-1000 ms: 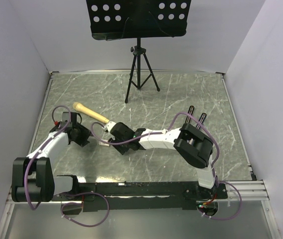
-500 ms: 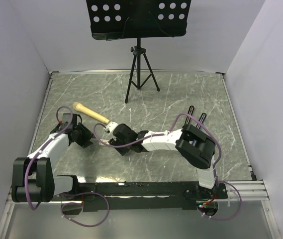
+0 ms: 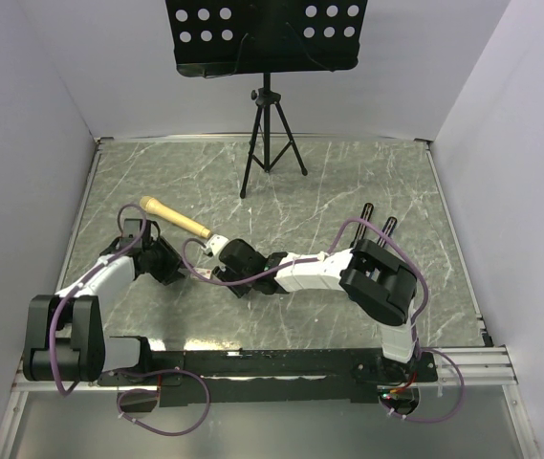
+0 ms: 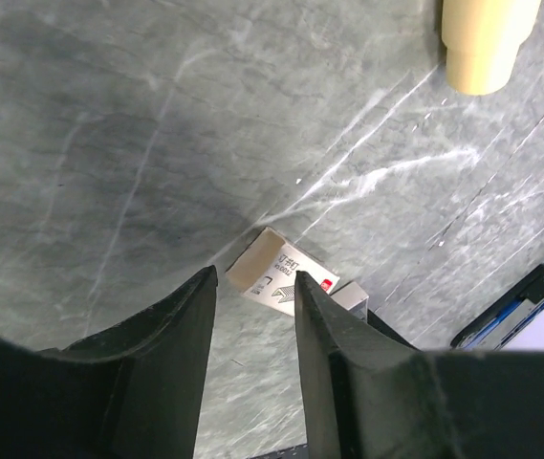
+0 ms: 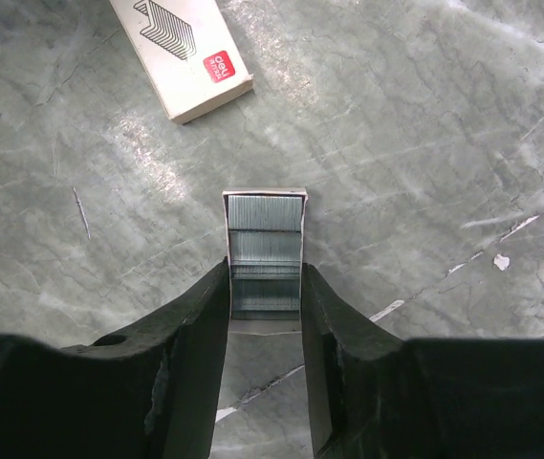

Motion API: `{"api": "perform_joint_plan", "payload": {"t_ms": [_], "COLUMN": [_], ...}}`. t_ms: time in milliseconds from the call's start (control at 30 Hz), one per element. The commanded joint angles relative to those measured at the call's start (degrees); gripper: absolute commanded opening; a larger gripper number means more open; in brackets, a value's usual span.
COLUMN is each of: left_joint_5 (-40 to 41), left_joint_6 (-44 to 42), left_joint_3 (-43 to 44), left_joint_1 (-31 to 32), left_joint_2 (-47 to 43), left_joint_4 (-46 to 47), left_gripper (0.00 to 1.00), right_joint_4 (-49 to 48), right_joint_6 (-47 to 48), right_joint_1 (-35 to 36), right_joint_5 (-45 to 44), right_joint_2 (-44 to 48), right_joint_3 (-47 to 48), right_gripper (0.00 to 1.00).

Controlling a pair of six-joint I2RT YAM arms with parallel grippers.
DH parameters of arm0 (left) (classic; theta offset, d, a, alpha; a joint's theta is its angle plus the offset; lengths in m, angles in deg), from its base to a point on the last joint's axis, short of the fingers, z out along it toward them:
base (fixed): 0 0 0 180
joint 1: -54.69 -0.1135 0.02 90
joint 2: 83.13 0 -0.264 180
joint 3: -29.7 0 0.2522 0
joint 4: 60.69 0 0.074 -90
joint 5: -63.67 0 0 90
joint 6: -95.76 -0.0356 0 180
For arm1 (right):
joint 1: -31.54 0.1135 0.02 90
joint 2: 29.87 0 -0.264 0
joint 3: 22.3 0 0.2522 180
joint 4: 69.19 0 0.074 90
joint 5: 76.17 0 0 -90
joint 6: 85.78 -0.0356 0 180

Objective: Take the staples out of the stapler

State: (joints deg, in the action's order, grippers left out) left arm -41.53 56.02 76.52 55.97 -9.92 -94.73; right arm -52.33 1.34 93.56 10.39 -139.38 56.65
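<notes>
In the right wrist view the staples are a small grey metallic block of staple rows in a white tray. My right gripper (image 5: 264, 273) is shut on its near end, one finger against each side. A beige staple box (image 5: 182, 55) with a red logo lies just beyond it. My left gripper (image 4: 252, 277) is open and empty, low over the table, pointing at the same box (image 4: 281, 277). The tray of staples shows just behind the box there. In the top view the two grippers (image 3: 178, 266) (image 3: 216, 260) nearly meet at the left centre.
A wooden handle (image 3: 174, 218) lies just beyond the left gripper and shows in the left wrist view (image 4: 487, 43). Part of my right arm shows at that view's right edge. A music stand tripod (image 3: 270, 143) stands at the back. Two black bars (image 3: 379, 218) lie right of centre.
My right gripper has stayed in place. My left gripper has shifted slightly right and turned towards it.
</notes>
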Motion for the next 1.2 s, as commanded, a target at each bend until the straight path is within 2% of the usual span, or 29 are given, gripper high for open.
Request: {"api": "perform_joint_plan", "payload": {"t_ms": [0,500,1033,1167], "left_joint_5": [-1.50,-3.34,-5.72,-4.67], "left_joint_6": [-1.83,-3.15,-5.61,-6.05], "left_joint_3": [0.08,0.52,1.66,1.92], "left_joint_1": [1.00,3.64,3.99,3.99], "left_joint_2": [1.23,5.27,5.98,5.37], "left_joint_4": [2.08,6.12,5.69,5.16], "left_gripper": [0.41,0.30,0.23,0.17], "right_joint_4": [1.30,-0.28,0.42,0.33], "right_joint_6": [1.73,5.42,7.01,7.62], "right_joint_1": [0.56,0.56,0.56,0.47], "right_joint_5": [0.98,4.41,4.23,3.79], "right_joint_2": [-0.44,-2.11,-4.31,-4.30], "right_joint_3": [0.55,2.57,4.69,4.51], "right_gripper": [0.37,0.37,0.37,0.37]}}
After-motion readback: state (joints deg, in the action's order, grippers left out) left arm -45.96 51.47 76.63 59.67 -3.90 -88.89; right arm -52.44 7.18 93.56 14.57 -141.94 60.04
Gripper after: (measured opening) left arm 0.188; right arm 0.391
